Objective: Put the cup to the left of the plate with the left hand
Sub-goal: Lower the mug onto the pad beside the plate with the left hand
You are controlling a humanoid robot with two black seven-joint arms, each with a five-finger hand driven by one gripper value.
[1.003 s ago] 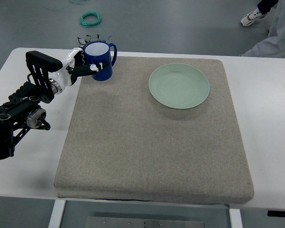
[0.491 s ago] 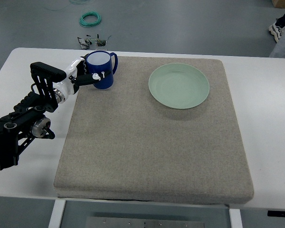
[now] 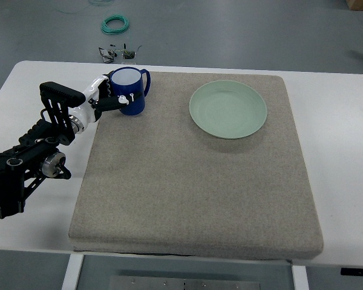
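Cup (image 3: 130, 90) slightly lower over mat (image 3: 193, 181)

Blue cup (image 3: 129, 92) upright at the mat's (image 3: 193, 181) far left corner, gripped by left hand (image 3: 106, 96). Green plate (image 3: 228, 109) toward the mat's far right corner, well apart from the cup.

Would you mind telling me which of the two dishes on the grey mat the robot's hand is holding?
The dark blue mug at the mat's far-left corner; the left hand grips it. The pale green plate lies untouched.
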